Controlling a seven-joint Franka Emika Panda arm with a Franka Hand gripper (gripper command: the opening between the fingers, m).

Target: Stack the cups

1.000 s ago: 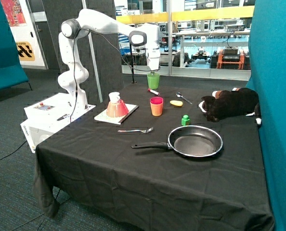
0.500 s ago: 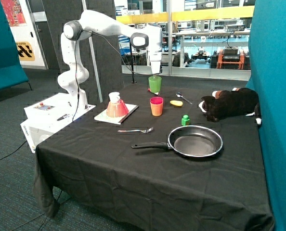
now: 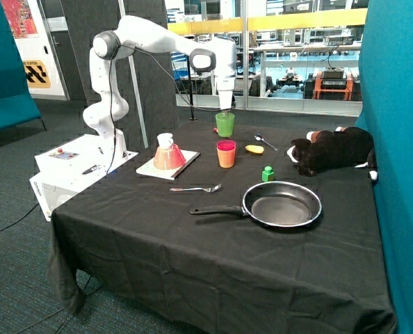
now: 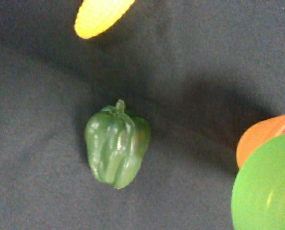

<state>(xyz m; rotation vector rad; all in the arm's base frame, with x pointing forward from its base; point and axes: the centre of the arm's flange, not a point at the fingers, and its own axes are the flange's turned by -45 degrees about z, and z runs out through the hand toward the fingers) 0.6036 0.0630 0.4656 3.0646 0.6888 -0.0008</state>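
Aloft, the gripper is clamped on the green cup, holding it clear of the table just behind and above the pink cup.

Its fingertips sink behind the green rim, so only the grip itself can be read. The pink cup has a magenta rim over an orange-looking body; whether the yellow cup sits under it cannot be told. The wrist view cuts the green cup off at the frame edge, with an orange sliver beside it, a green toy pepper on the cloth, and a yellow corn tip partly out of frame. Nearer the front lie a fork and pan.
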